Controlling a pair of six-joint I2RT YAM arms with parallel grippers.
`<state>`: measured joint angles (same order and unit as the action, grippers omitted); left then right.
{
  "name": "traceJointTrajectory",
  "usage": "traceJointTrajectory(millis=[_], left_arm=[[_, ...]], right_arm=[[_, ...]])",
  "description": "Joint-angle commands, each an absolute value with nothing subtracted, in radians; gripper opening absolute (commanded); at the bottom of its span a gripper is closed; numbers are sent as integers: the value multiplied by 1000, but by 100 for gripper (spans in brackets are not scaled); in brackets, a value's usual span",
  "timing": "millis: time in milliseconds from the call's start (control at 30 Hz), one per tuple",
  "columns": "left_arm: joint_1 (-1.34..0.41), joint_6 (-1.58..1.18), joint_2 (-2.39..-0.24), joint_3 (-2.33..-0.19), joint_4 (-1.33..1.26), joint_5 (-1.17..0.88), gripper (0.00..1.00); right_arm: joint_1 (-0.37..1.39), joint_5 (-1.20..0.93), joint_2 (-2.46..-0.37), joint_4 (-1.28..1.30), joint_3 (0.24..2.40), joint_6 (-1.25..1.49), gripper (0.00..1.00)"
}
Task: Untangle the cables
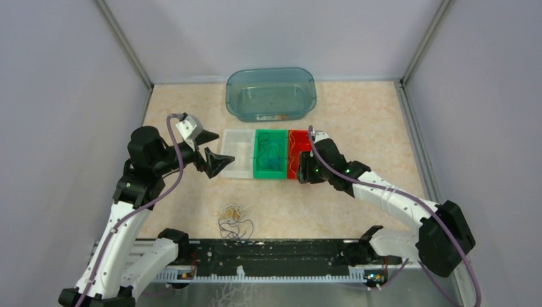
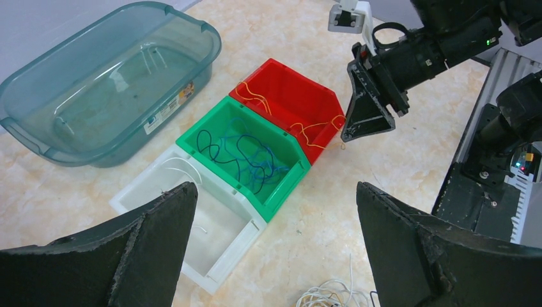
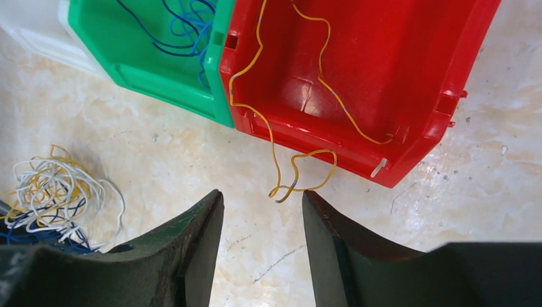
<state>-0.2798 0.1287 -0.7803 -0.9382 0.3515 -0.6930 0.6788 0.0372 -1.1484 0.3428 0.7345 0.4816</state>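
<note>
Across the red bin (image 3: pixel 409 64) lip, a thin, loopy yellow-orange cable (image 3: pixel 261 38), seemingly loose; both arms' jaws apart.

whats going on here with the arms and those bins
The right gripper hovers open at the near rim of the red bin, where a yellow-orange cable trails out onto the table. The left gripper is wide open near the white bin, holding nothing. The green bin holds blue and dark cables; a tangled pile lies apart on the table.
</note>
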Motion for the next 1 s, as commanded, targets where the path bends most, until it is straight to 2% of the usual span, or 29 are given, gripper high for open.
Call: traceJointTrajectory(millis=[0,100,167,467,733,967], left_arm=[[-285,142,-769,-965,342,-697,100],[-285,144,-765,-962,342,-697,100],[-285,144,-764,-962,343,-695,100],[-285,152,-753,-952,348,-687,100],[-285,150,-751,-948,348,-687,100],[-285,151,-749,-944,350,-687,100]], right_arm=[[686,44,-1189,283,753,519,48],[686,45,-1223,243,756,530,45],[686,60,-1251,232,769,534,40],[670,146,-1297,235,848,485,0],[610,143,-1350,204,919,419,0],[543,53,-1489,115,958,364,0]])
